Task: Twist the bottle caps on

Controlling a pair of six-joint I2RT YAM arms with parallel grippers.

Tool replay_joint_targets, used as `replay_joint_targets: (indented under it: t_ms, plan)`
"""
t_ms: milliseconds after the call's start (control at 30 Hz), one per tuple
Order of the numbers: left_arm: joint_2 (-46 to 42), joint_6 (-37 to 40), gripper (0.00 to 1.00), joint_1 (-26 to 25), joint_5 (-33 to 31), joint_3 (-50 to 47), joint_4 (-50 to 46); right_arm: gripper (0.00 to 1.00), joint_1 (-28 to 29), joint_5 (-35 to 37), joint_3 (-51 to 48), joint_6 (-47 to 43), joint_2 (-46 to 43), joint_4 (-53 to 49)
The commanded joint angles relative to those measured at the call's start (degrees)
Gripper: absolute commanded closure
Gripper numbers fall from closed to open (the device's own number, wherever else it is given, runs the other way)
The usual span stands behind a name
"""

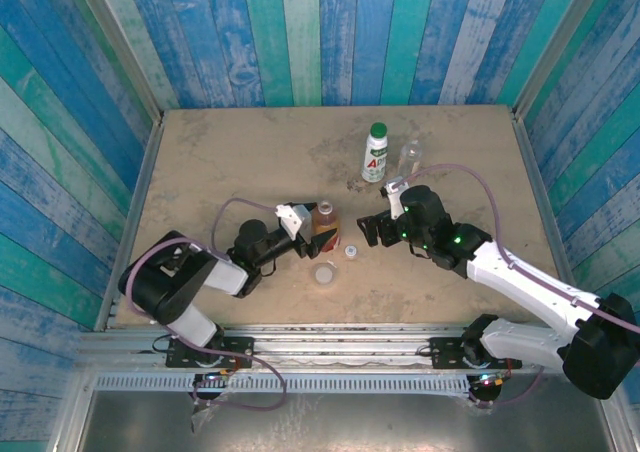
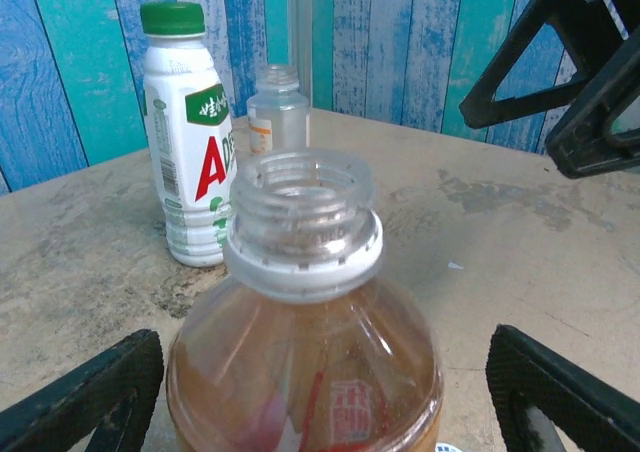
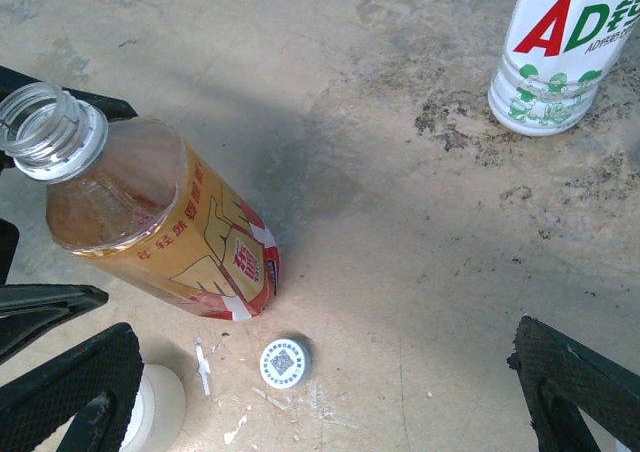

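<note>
The amber bottle with the red label (image 1: 324,224) stands uncapped, its open neck (image 2: 303,212) close in the left wrist view. My left gripper (image 1: 311,231) is open, one finger on each side of the bottle's body (image 2: 325,392), with a gap at the right finger (image 2: 560,392). The tiny white cap (image 3: 285,362) lies flat on the table beside the amber bottle (image 3: 160,232). My right gripper (image 3: 320,402) hangs open above that cap. The pale grey cap (image 3: 160,404) lies further left, partly behind a finger. The white bottle (image 1: 375,157) wears the dark green cap (image 2: 172,17). The short clear bottle (image 1: 410,156) stands uncapped beside it.
The table (image 1: 220,162) is a worn beige board boxed in by blue-green plank walls (image 1: 330,32). Small white flecks lie near the tiny cap (image 3: 203,364). The right gripper (image 2: 570,82) hangs to the upper right in the left wrist view.
</note>
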Motion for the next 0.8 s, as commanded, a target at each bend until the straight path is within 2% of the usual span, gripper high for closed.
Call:
replay_joint_targets:
  t_ms: [0, 267, 400, 767]
  plan:
    - [3.4, -1.1, 0.14, 0.2, 0.3, 0.8, 5.7, 0.02, 0.4, -0.6, 0.9, 1.0, 0.4, 0.1]
    - [9.9, -2.5, 0.21, 0.2, 0.1, 1.2, 12.5, 0.02, 0.5, -0.9, 0.6, 1.5, 1.1, 0.4]
    - [11.0, -1.8, 0.22, 0.2, -0.2, 1.7, 12.3, 0.02, 0.4, -0.7, 0.2, 1.7, 1.1, 0.2]
    - [11.8, -0.6, 0.36, 0.2, 1.4, 2.5, 10.4, 0.02, 0.8, -0.2, -0.2, 2.2, 1.9, -0.5]
